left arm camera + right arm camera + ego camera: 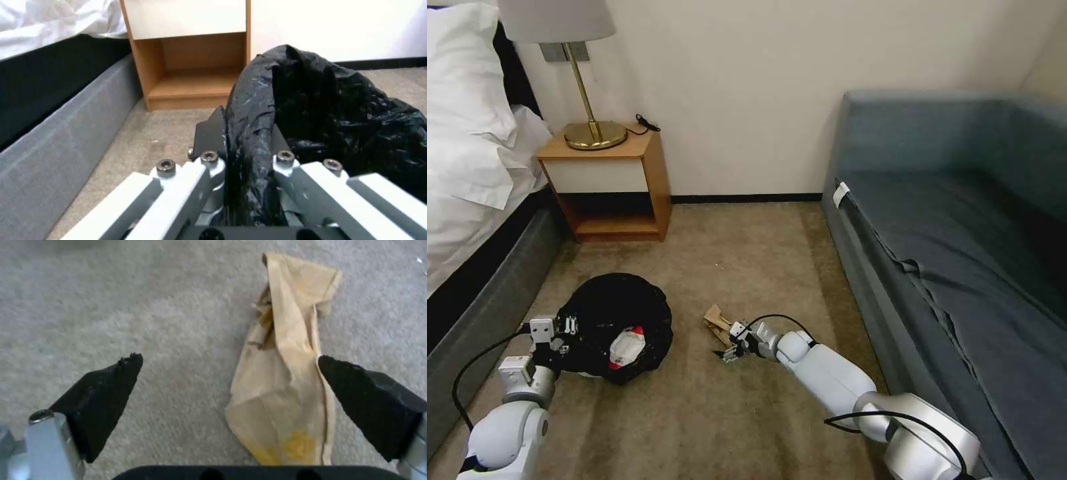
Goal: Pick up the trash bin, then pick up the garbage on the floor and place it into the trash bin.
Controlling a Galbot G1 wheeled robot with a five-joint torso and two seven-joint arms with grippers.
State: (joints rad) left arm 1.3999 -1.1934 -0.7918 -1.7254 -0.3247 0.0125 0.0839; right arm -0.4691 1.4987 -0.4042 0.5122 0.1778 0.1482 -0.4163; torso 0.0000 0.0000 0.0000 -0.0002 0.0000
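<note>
The paper bag (285,373) lies flat and crumpled on the carpet (747,253), and it sits off-centre between the right gripper's (732,351) spread fingers (102,396), pressed up against one pad with bare carpet before the other. If the fingers close from here, I'd guess they either push the bag sideways, or pinch only a thin edge that tears or slips out on the lift. Thin paper against pile gives little to bite on, so coming down too shallow could leave the pads closing on nothing.

The other worry is the bin (617,327). The left gripper (247,156) is clamped on its rim through the black liner, and slick plastic could slide, letting the bin tip or drop. It looks tilted, its mouth turned toward the head camera, with a red-and-white wrapper (627,345) lying inside that could spill.

The right arm (834,380) reaches low and forward from the sofa (960,240) side, wrist bent down, gripper just above the floor at the bag's near end. The left arm (517,400) is stretched forward beside the bed (467,167), holding the bin at its near edge, well apart from the bag
</note>
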